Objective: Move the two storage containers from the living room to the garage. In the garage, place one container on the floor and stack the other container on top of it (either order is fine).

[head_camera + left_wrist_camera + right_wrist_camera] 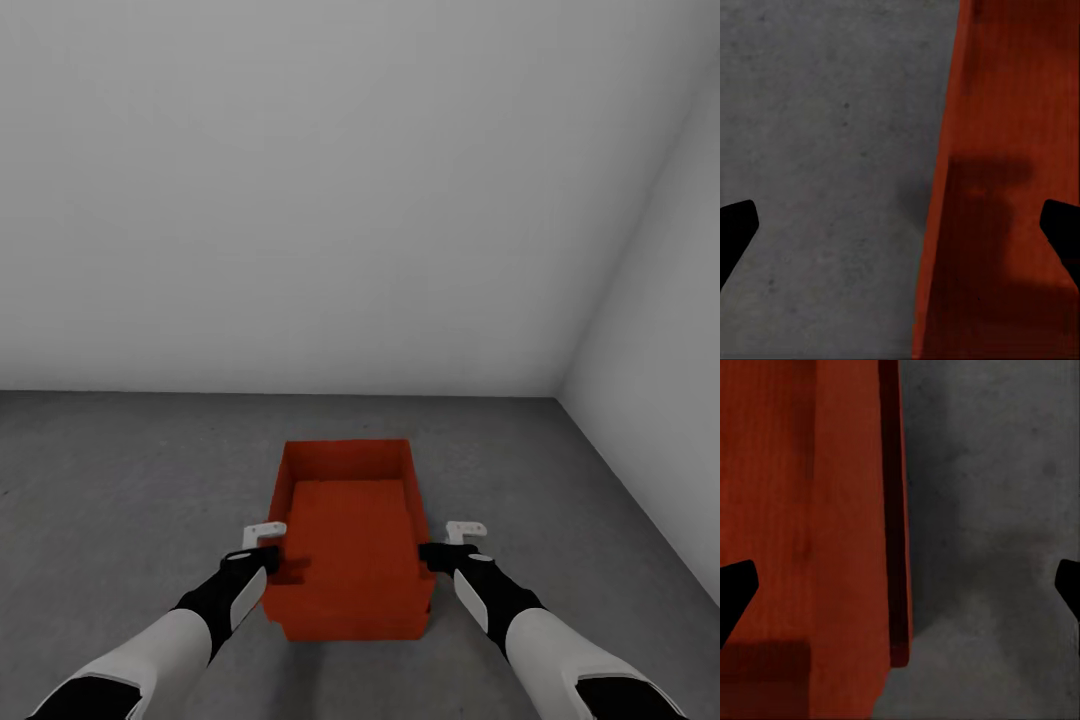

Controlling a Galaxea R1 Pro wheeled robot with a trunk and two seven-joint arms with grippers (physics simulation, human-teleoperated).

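Observation:
On the dark grey concrete floor (120, 480) of the garage stands a red-orange storage container (350, 520), open at the top. A second red-orange edge (360, 625) shows just below its near side, stepped slightly outward, like another container beneath it. My left gripper (270, 545) is open at the container's left wall (1005, 150), and that wall's edge runs between the fingertips in the left wrist view. At the right wall (810, 510), my right gripper (450, 545) is open too. Neither holds anything.
A plain white-grey back wall (300, 200) rises a short way beyond the container. A side wall (670, 400) meets it in a corner at the right. Bare concrete (817, 150) lies on both sides of the bin.

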